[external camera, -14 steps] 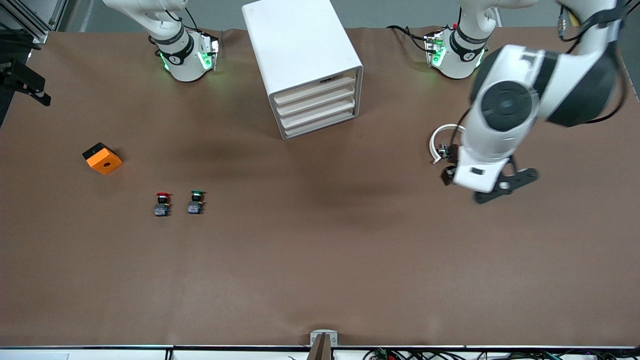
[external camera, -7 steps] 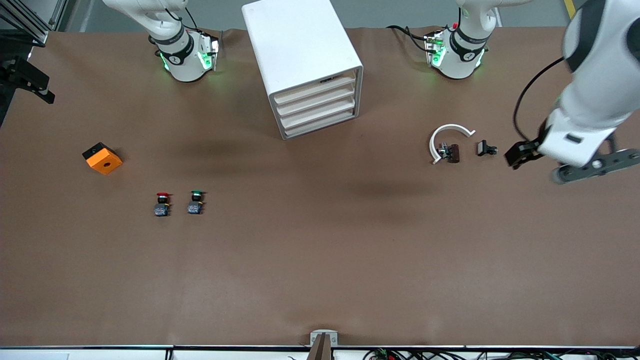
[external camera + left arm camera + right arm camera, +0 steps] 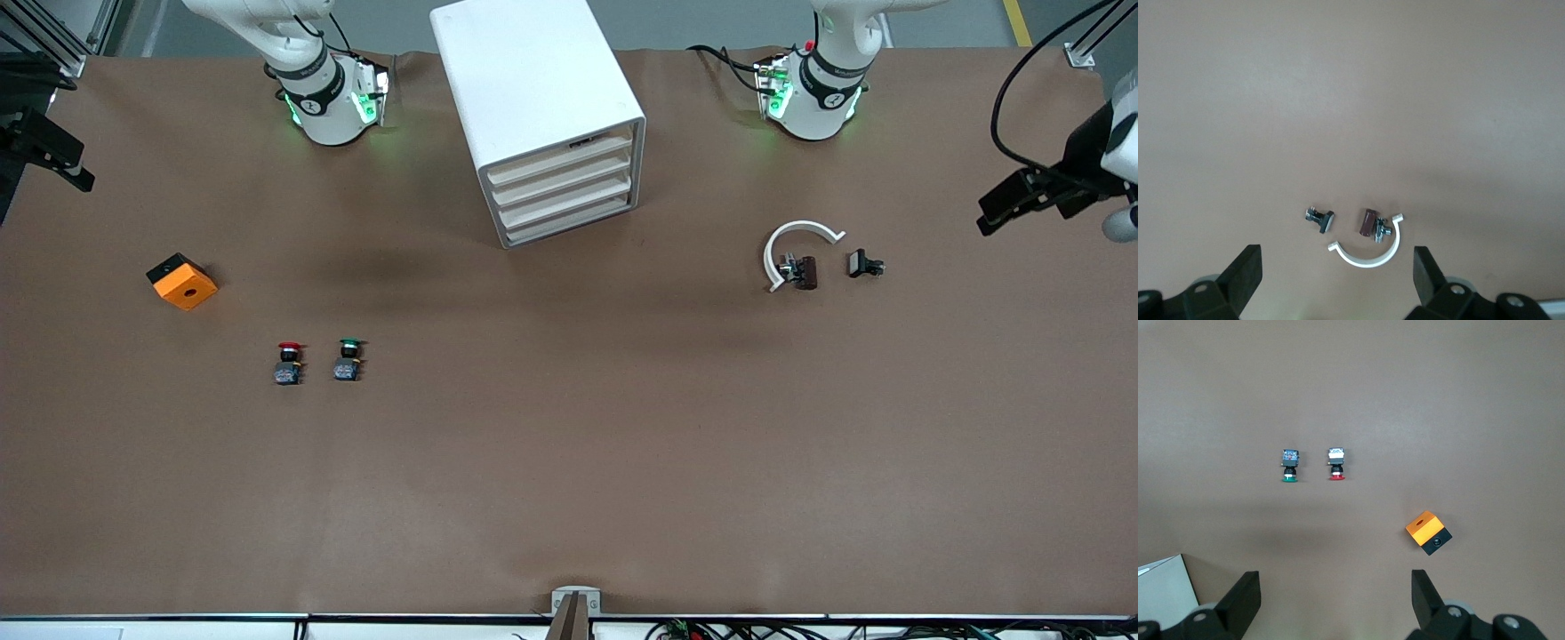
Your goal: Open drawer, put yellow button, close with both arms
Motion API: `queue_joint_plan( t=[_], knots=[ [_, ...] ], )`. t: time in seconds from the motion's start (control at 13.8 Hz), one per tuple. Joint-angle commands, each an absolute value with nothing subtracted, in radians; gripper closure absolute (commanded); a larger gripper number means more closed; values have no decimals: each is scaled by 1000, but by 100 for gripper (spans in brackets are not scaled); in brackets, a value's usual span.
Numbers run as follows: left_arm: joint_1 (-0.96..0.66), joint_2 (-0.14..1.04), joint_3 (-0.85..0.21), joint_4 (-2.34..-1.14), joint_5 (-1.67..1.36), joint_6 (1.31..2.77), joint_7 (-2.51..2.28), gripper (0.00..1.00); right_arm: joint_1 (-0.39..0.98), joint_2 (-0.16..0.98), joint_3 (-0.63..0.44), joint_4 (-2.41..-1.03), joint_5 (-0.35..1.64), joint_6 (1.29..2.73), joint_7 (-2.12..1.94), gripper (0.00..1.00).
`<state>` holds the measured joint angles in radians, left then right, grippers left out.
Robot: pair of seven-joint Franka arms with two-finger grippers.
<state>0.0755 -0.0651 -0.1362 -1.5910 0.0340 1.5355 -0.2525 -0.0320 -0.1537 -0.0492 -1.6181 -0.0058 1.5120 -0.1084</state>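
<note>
Left gripper (image 3: 1336, 252) hangs high over the left arm's end of the table, fingers spread wide and holding nothing. Below it lie a white curved plastic clip (image 3: 1365, 257), a small brown part (image 3: 1368, 223) touching it, and a small black fitting (image 3: 1321, 219) just beside them.

The right gripper (image 3: 1333, 580) is likewise spread apart and empty. It is raised over the red-capped button (image 3: 1336, 464), the green-capped button (image 3: 1290, 465) and the orange-and-black block (image 3: 1429, 533).

The topmost cream-fronted drawer (image 3: 560, 160) sits flush with its three matching neighbours in the tall white cabinet (image 3: 524, 80), so it looks closed.

The yellow button shows in no view. Since only the red and green ones stand on the brown table (image 3: 569, 462), it is probably inside the closed drawer. Both arms standing clear and empty-handed suggests the job is finished, or very nearly.
</note>
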Motion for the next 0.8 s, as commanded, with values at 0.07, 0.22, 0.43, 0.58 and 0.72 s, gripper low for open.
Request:
queue_joint_plan(
  t=[0.07, 0.22, 0.43, 0.58, 0.72],
  knots=[
    [64, -133, -120, -1657, 12, 1525, -219, 0, -41, -161, -49, -1624, 9, 1511, -95, 0],
    [67, -143, -120, -1660, 12, 1525, -206, 0, -41, -161, -49, -1626, 9, 1509, -94, 0],
    [75, -144, -121, -1657, 8, 1522, -166, 0, -58, -161, -49, -1626, 14, 1502, -89, 0],
    [74, -144, -121, -1657, 5, 1509, -163, 0, -58, -161, -48, -1626, 37, 1493, -14, 0],
    [69, -140, -127, -1657, 5, 1509, -163, 0, -52, -163, -46, -1626, 40, 1483, 6, 0]
  ],
)
